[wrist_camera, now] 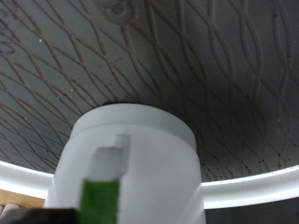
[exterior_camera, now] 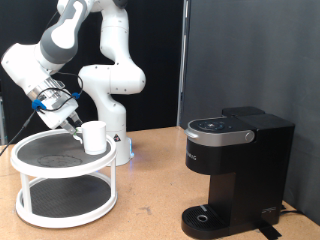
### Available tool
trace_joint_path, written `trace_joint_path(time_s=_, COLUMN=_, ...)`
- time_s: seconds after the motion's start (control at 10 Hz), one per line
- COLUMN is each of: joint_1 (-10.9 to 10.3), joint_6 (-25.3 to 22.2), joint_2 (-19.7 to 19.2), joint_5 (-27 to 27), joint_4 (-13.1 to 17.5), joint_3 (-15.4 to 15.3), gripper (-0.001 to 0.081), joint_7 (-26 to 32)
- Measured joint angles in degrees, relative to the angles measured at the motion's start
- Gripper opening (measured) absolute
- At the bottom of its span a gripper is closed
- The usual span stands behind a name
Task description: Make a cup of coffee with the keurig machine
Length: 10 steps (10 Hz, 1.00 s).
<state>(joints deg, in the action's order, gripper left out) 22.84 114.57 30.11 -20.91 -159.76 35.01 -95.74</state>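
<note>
The white cup [exterior_camera: 95, 136] stands upright on the top tier of a round two-tier white stand [exterior_camera: 40, 160] at the exterior view's left. My gripper [exterior_camera: 70, 118] hangs right beside the cup, on its left in the exterior view, close to its rim. In the wrist view the cup [wrist_camera: 149, 154] fills the lower middle, standing on the dark patterned tier surface [wrist_camera: 187, 56]. One blurred green-padded finger [wrist_camera: 103, 187] shows in front of the cup's wall; the other finger is hidden. The matte-black keurig machine [exterior_camera: 235, 170] stands at the exterior view's right with its lid down.
The stand's lower tier [exterior_camera: 65, 205] sits near the table's front left. The robot's white base [exterior_camera: 115, 100] rises behind the stand. A dark vertical panel [exterior_camera: 185, 60] stands behind the machine. The wooden tabletop [exterior_camera: 150, 200] lies between stand and machine.
</note>
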Motion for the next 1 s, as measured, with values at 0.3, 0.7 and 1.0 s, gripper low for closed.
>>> trace_joint_path(time_s=0.3, joint_1=0.0, joint_6=0.1, joint_2=0.0, joint_5=0.0, joint_4=0.1, joint_3=0.5, gripper=0.0148, joint_7=-0.1)
trace_joint_path(time_s=0.7, joint_1=0.0, joint_6=0.3, joint_2=-0.1, joint_5=-0.1, joint_4=0.1, joint_3=0.5, gripper=0.0010, joint_7=-0.3)
trace_joint_path(time_s=1.0, joint_1=0.3, joint_6=-2.9, joint_2=0.3, joint_5=-0.2, joint_4=1.4, joint_3=0.9, gripper=0.0005, joint_7=-1.4)
